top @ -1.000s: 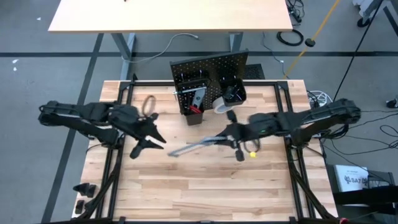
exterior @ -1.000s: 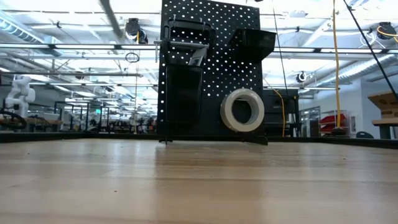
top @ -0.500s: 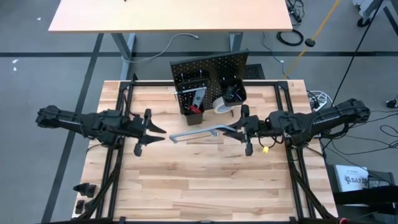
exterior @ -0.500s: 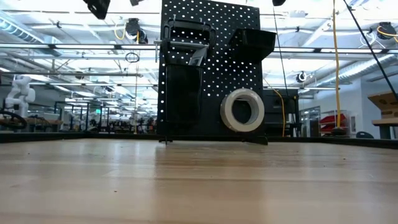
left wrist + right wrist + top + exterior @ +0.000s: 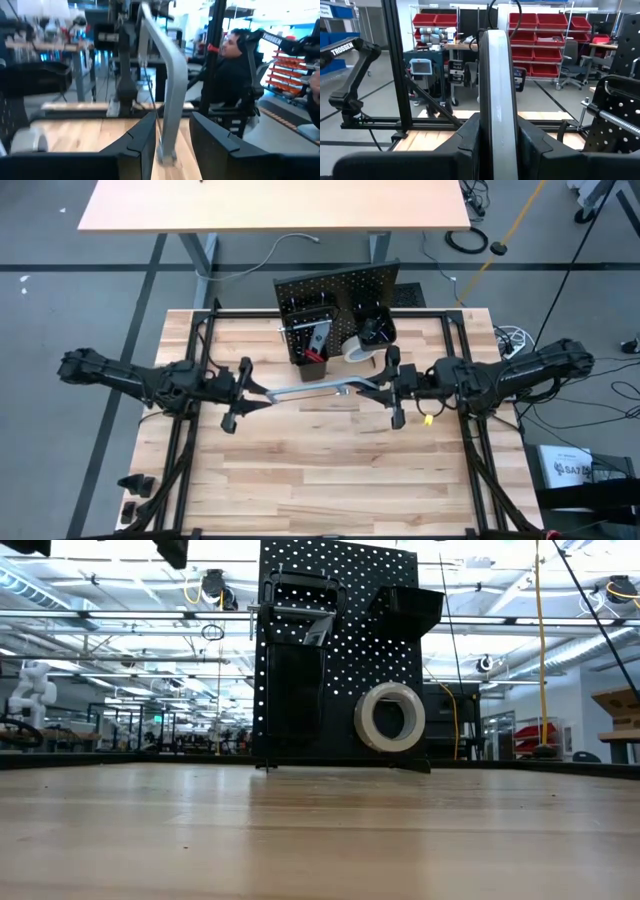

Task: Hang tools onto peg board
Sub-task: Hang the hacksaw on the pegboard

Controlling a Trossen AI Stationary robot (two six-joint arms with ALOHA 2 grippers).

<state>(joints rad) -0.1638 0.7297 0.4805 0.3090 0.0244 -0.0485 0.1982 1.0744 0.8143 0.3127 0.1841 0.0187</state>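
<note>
I am seeing both arms stretched in over the surface [image 5: 330, 470], pointing toward each other across its middle. The left gripper [image 5: 243, 387] is reaching in from the left edge, the right gripper [image 5: 390, 387] from the right, and a long grey hacksaw is spanning the gap between them, raised off the wood.

In the right wrist view the right gripper [image 5: 496, 135] is squeezing the hacksaw between its two fingers [image 5: 470, 135], pressed narrow against the saw, which is running straight out ahead of them. So the right fingers are closed on that end.

In the left wrist view the left gripper [image 5: 170, 135] is sitting with its fingers [image 5: 142, 140] partly apart, and the other end of the hacksaw is standing between them. I cannot tell whether the fingers are actually touching the saw.

The peg board [image 5: 338, 308] is standing upright at the far edge of the surface, just behind the saw. A white tape roll [image 5: 391, 717] is hanging on its front, with a black C-clamp [image 5: 297, 602] hooked higher up.
</note>
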